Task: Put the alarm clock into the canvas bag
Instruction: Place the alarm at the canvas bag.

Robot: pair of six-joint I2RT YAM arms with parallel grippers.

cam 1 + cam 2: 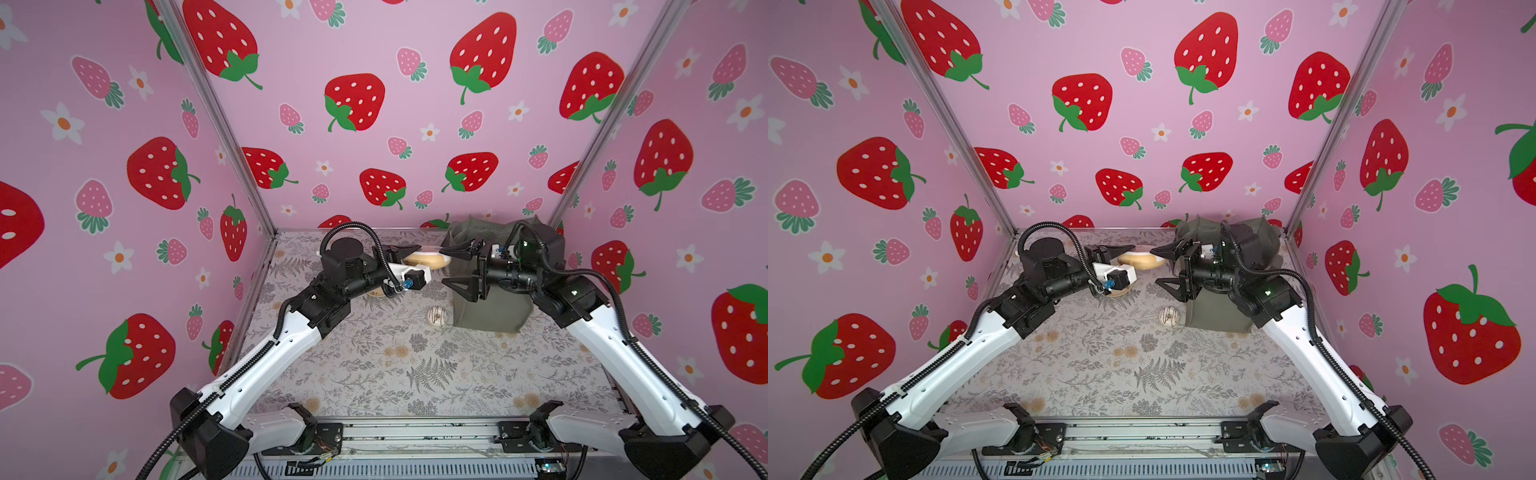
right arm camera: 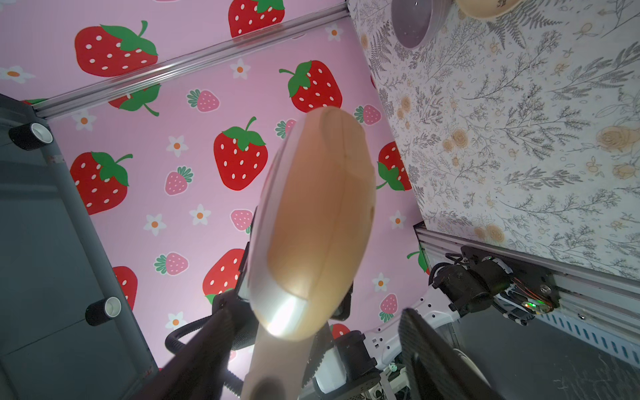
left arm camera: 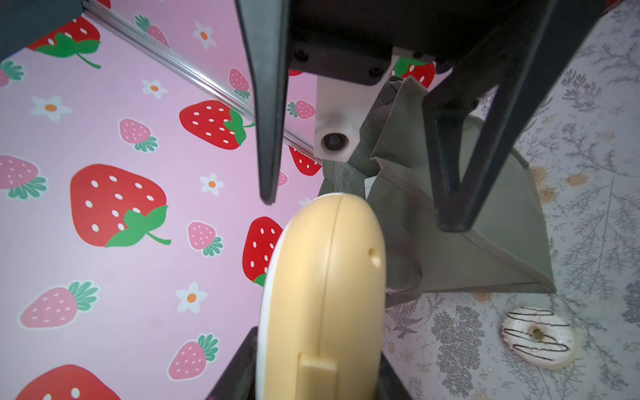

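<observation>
- While it hangs in the air above the table (image 1: 374,365), the alarm clock (image 1: 428,261) is clamped by the left gripper (image 3: 317,349), with one finger on its face and one on its back.
- Right gripper (image 1: 444,267): the fingers stand wide apart, with the tips on either side of the clock's free end and clear of it. It holds nothing.
- Canvas bag (image 1: 490,307): it stands on the table at the back right, just behind the right gripper, and its top is crumpled. The clock is outside it, just beside its left side.
- Iced doughnut (image 1: 437,316): it lies on the table just beside the bag's front left corner.
- Beige bowl (image 1: 1121,291): it shows partly under the left gripper.
</observation>
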